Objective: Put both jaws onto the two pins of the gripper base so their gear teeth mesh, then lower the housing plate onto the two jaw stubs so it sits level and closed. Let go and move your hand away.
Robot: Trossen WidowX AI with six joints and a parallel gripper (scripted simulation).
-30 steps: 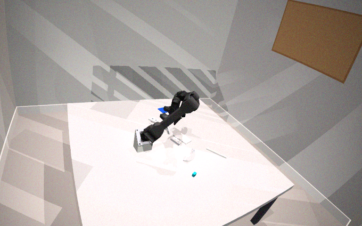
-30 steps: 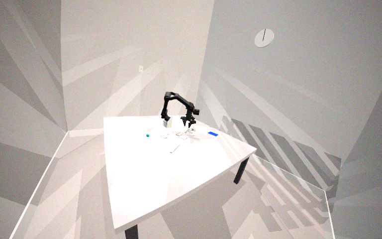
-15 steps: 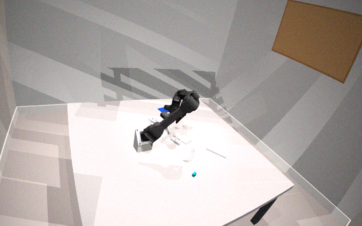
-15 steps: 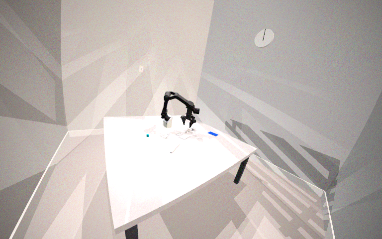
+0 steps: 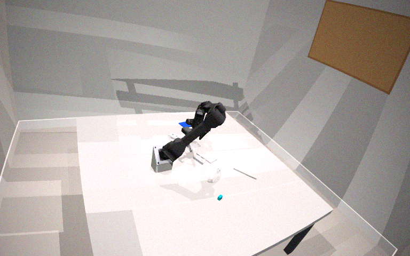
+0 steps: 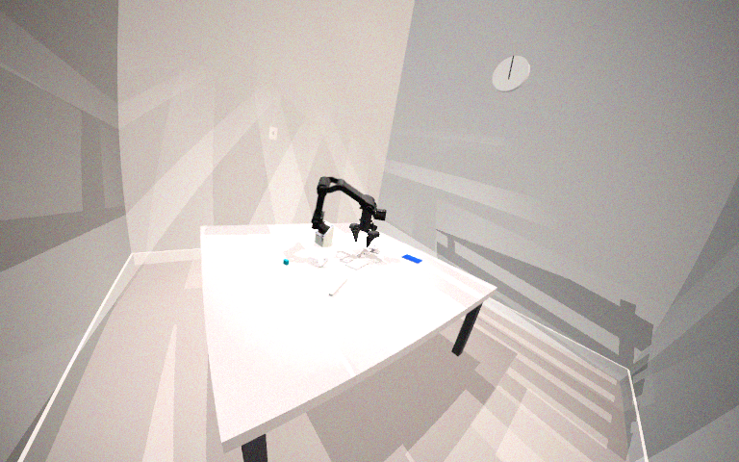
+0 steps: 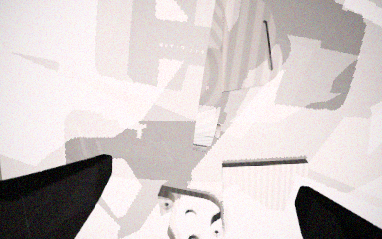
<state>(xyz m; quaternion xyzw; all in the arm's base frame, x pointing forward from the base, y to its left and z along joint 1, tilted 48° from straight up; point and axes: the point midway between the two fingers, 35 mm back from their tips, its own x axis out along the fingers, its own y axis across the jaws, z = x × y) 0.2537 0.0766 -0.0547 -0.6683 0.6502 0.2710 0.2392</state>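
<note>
Black fingers stand wide apart, and I read the claw (image 5: 195, 133) (image 6: 364, 240) (image 7: 204, 180) as open, with nothing between its pads. It points down over the white table (image 5: 169, 224) (image 6: 305, 348), clear of the surface.

Task parts: in the wrist view a pale part with round holes (image 7: 191, 214) lies low in the picture, its place across the view falling between the two fingers, apart from both. Part of it runs out of the frame. Whether it is the gripper base, the housing plate or a jaw, I cannot tell; white on white, heavy glare. Just beside it, toward the finger on the right of that picture, I note a pale slab with a dark edge (image 7: 265, 183), also untouched.

From the top view, more small pale parts lie around the claw. One white part (image 5: 173, 136) is near it, on the side of the arm's base (image 5: 156, 166) (image 6: 325, 240). A flat pale plate (image 5: 211, 158) lies farther off, on the side toward the teal block (image 5: 220, 197) (image 6: 286, 261). Meshing of teeth: too small to judge.

Farther out from the claw: the teal block and a slim grey rod (image 5: 244, 173) (image 6: 338, 287) (image 7: 269, 46), both well apart from it. Blue flat piece (image 5: 183, 124) (image 6: 412, 258) lies nearer, partly behind the arm from above.
</note>
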